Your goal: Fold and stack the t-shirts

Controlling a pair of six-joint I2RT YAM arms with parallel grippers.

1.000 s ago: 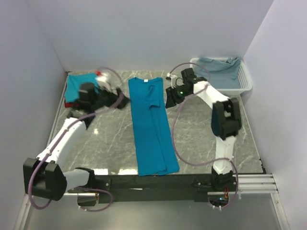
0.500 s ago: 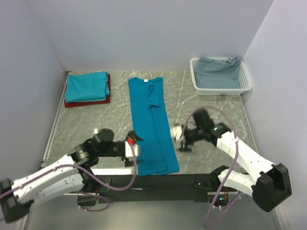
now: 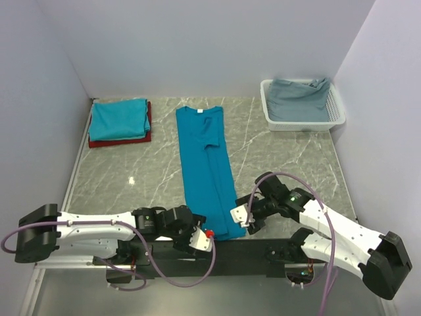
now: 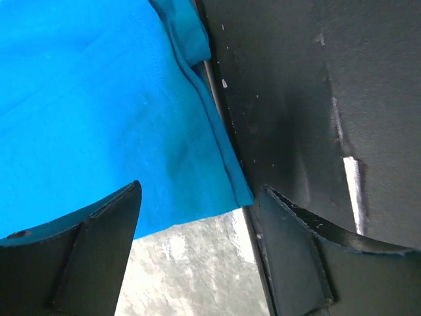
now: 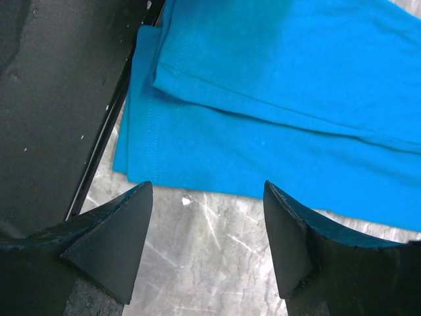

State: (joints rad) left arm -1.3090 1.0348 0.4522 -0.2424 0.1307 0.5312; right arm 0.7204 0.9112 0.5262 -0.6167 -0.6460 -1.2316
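Observation:
A bright teal t-shirt [image 3: 205,171] lies folded lengthwise down the middle of the table, neck at the far end, hem at the near edge. My left gripper [image 3: 201,239] is open at the hem's near left corner; in the left wrist view that hem corner [image 4: 210,178] lies just ahead of the spread fingers [image 4: 99,250]. My right gripper [image 3: 241,216] is open beside the hem's near right corner, with the shirt edge [image 5: 217,158] just beyond its fingertips [image 5: 118,230] and bare marble between them. A folded teal t-shirt [image 3: 118,118] rests on a dark red one [image 3: 120,139] at the far left.
A white lattice basket [image 3: 334,117] with grey-blue cloth [image 3: 299,95] stands at the far right corner. A black rail [image 3: 230,250] runs along the table's near edge, right by the hem. Walls close in the left, back and right sides.
Both arms came back from the far half of the table to the near edge. The left gripper now sits at the hem's left corner, the right one at its right corner.

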